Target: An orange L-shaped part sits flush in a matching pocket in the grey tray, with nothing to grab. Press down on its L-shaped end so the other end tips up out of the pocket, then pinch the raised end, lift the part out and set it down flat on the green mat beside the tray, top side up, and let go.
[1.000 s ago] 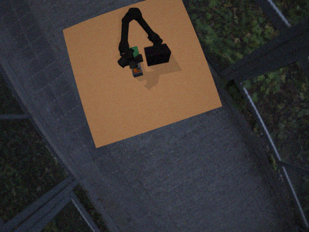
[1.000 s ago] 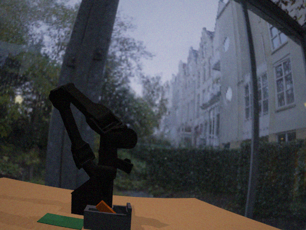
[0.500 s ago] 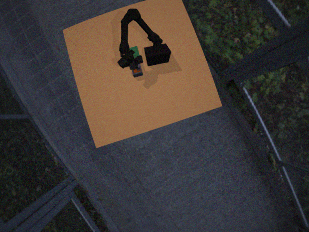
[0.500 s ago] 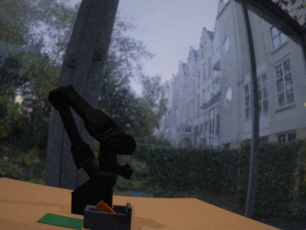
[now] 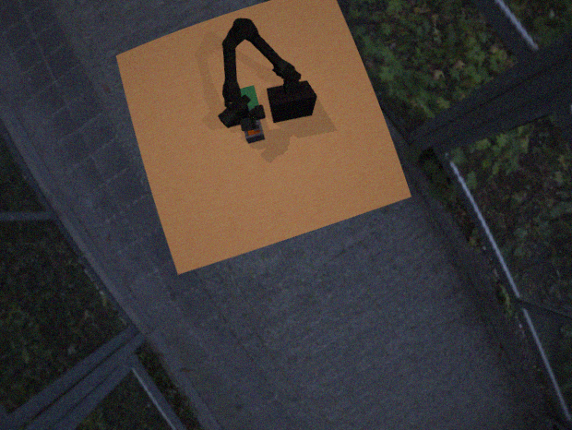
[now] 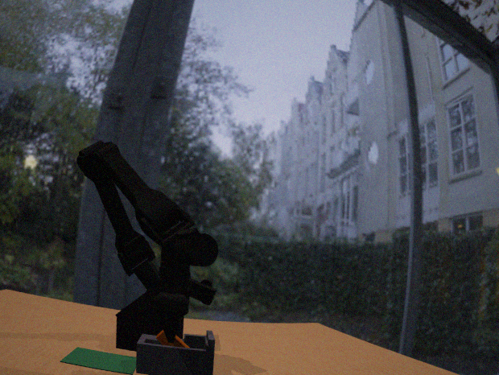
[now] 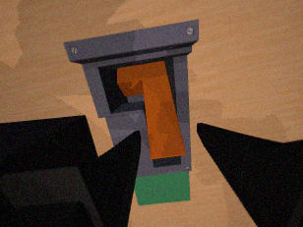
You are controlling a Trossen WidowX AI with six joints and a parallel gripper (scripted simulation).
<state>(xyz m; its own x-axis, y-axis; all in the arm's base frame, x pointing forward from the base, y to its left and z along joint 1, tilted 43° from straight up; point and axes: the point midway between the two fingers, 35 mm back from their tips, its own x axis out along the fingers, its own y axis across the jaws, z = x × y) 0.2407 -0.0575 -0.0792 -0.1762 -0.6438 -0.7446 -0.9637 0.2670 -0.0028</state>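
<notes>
The orange part [image 5: 253, 132] [image 6: 160, 335] [image 7: 158, 107] is tilted in the grey tray [image 5: 256, 138] [image 6: 173, 360] [image 7: 133, 44]. Its L-shaped end is low in the pocket, at the top of the wrist view. Its straight end stands up above the rim on the side of the green mat [image 5: 248, 92] [image 6: 101, 360] [image 7: 164, 189]. My gripper [image 7: 167, 131] is open and points down over the tray, with one finger to each side of the part's straight arm in the wrist view. Neither finger is seen touching the part. In the exterior view a dark finger hides the part's middle.
The arm's black base box [image 5: 291, 102] [image 6: 134, 327] stands on the orange-brown table top [image 5: 277, 198] [image 6: 278, 342] [image 7: 246, 73], near the tray and mat. The tray has a raised wall at its L-end, with screws at its corners.
</notes>
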